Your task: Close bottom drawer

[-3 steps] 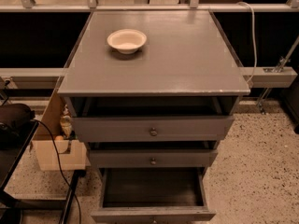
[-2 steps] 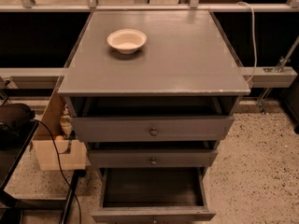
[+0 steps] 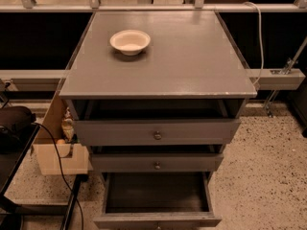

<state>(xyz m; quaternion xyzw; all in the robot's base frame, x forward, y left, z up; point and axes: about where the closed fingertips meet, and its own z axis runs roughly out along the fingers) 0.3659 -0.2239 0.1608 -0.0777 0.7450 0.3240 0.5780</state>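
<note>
The bottom drawer (image 3: 157, 219) of the grey cabinet stands pulled far out at the bottom of the camera view, its dark grey tray (image 3: 157, 191) showing empty. Its front is cut off by the frame's lower edge and its knob barely shows. Above it, the middle drawer (image 3: 157, 162) and the top drawer (image 3: 157, 132) are each pulled out a little, each with a small round knob. The gripper is not in view.
A white bowl (image 3: 130, 41) sits on the cabinet top (image 3: 192, 61). A cardboard box (image 3: 55, 150) stands on the floor to the left, by a black cable (image 3: 60, 163) and a dark object (image 3: 14, 126). Speckled floor (image 3: 268, 176) lies to the right. A white rail (image 3: 276, 78) runs behind.
</note>
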